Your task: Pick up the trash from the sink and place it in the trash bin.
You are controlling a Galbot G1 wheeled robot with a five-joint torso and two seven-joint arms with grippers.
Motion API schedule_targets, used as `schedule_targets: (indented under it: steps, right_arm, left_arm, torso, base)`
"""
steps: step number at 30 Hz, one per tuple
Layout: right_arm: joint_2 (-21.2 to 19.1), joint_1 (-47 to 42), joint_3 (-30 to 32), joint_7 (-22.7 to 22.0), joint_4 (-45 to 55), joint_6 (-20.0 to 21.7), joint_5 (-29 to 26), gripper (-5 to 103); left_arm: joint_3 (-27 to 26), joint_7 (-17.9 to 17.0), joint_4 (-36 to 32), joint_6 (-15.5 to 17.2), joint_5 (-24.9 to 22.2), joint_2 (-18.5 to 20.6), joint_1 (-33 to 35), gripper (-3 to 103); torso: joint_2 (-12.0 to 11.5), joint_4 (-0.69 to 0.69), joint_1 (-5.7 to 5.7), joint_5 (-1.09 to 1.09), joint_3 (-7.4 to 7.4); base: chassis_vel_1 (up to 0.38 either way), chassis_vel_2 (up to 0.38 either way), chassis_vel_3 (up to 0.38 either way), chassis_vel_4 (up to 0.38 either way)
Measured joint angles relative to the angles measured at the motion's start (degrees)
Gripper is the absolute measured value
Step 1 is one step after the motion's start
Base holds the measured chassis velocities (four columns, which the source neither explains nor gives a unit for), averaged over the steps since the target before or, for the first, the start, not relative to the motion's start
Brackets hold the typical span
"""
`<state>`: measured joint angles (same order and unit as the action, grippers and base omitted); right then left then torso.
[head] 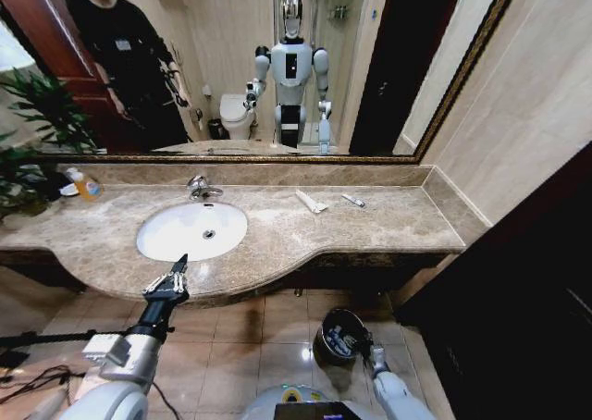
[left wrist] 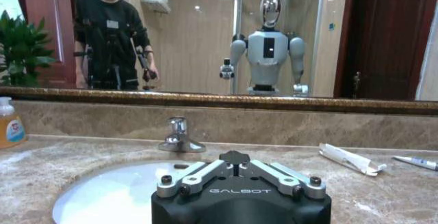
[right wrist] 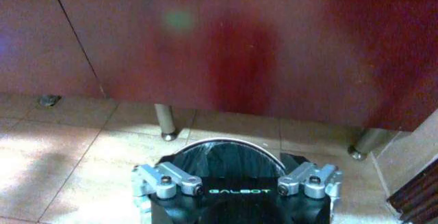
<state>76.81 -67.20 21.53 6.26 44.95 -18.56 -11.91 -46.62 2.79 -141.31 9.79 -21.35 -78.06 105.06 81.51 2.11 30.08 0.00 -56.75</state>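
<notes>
Left gripper, fingers together, hovers at bench edge before the sink; right gripper, jaws apart, over trash bin; two trash pieces lie on bench; judged between picks, next reach rightward.

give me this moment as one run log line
left claw: shut, at counter edge before sink | right claw: open above trash bin | sink: no trash seen | counter: two tubes right of tap

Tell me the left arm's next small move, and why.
Probably hold the left gripper still at the counter's front edge: the sink looks bare, and the right gripper hangs at the trash bin.
</notes>
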Motion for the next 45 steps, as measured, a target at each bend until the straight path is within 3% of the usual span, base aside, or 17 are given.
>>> schedule_targets:
  steps: [2, 21, 30, 45]
  right_arm:
    - [0.0, -0.2, 0.0, 0.0, 0.1, 0.0, 0.0, 100]
    - [-0.5, -1.8, 0.0, -0.3, 2.5, 0.1, -0.2, 100]
    - [-5.7, -14.4, 3.9, -4.6, 27.7, -0.9, -2.6, 100]
    - [-6.5, -31.0, 11.6, -6.5, 64.2, 0.9, -3.6, 100]
  left_arm:
    - [0.0, 0.0, 0.0, 0.0, 0.0, 0.0, 0.0, 0]
    - [0.0, 0.0, 0.0, 0.0, 0.0, 0.0, 0.0, 0]
    - [0.0, 0.0, 0.0, 0.0, 0.0, 0.0, 0.0, 0]
    - [0.0, 0.0, 0.0, 0.0, 0.0, 0.0, 0.0, 0]
  torso:
    - [0.0, 0.00, 0.00, 0.00, 0.00]
    - [0.0, 0.00, 0.00, 0.01, 0.00]
    - [0.0, 0.00, 0.00, 0.00, 0.00]
    - [0.0, -0.01, 0.00, -0.01, 0.00]
  base:
    - [0.000, 0.000, 0.000, 0.000]
    - [0.000, 0.000, 0.000, 0.000]
    - [0.000, 0.000, 0.000, 0.000]
    - [0.000, 0.000, 0.000, 0.000]
